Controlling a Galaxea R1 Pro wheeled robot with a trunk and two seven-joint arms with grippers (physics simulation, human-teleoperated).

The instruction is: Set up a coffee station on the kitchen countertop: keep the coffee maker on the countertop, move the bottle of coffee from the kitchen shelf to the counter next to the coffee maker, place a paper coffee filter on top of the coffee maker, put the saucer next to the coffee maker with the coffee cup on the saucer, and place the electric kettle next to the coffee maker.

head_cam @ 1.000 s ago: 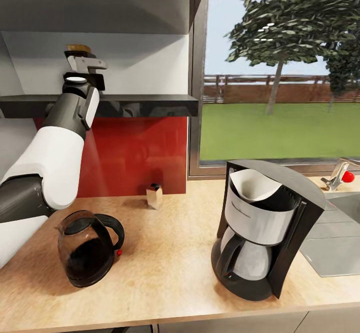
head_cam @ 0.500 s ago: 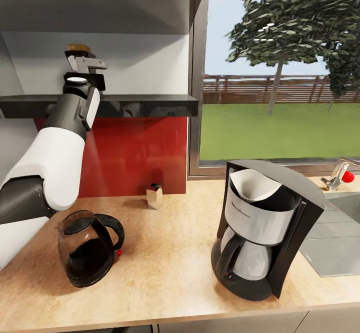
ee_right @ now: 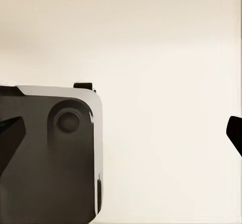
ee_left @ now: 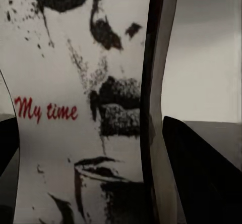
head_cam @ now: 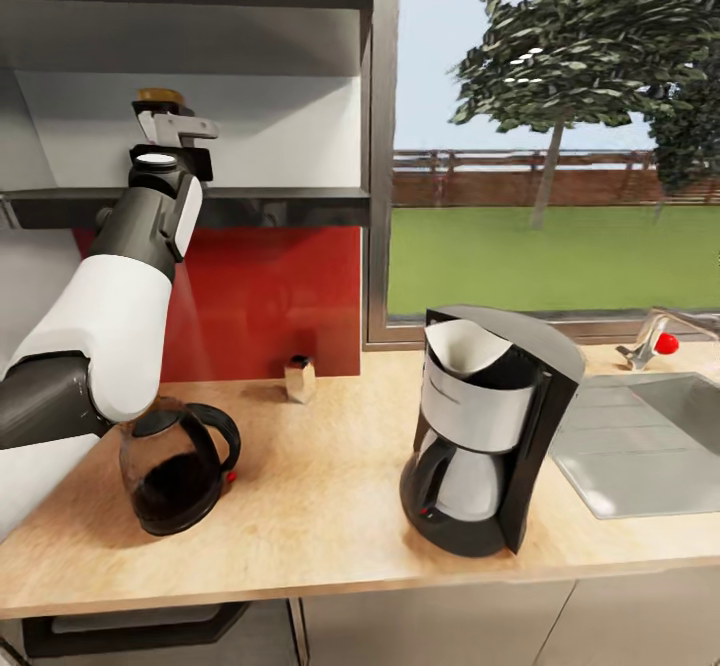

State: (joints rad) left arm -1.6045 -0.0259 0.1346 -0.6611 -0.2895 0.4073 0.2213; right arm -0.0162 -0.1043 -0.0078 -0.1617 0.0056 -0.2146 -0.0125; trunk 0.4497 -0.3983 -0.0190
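My left gripper [head_cam: 170,127] reaches up to the thin black kitchen shelf [head_cam: 285,206] and is shut on the bottle of coffee [head_cam: 160,97], whose amber lid shows above the fingers. Up close, the pale label [ee_left: 75,108] sits between the dark fingers [ee_left: 201,173]. The black coffee maker [head_cam: 485,446] stands on the wood-grain countertop [head_cam: 320,516] with the white paper coffee filter [head_cam: 465,346] in its top. Left of it stands the dark electric kettle [head_cam: 175,471]. My right gripper [ee_right: 121,133] is open over a cream surface. The saucer and coffee cup are out of view.
A small tan shaker [head_cam: 298,378] stands by the red backsplash. A steel sink [head_cam: 640,436] with a red-knobbed faucet [head_cam: 650,338] lies right of the coffee maker. A window frame [head_cam: 380,146] rises beside the shelf's end.
The whole head view has shifted, so the camera moved: the counter's things sit further left and smaller. The left gripper stays at the bottle on the shelf.
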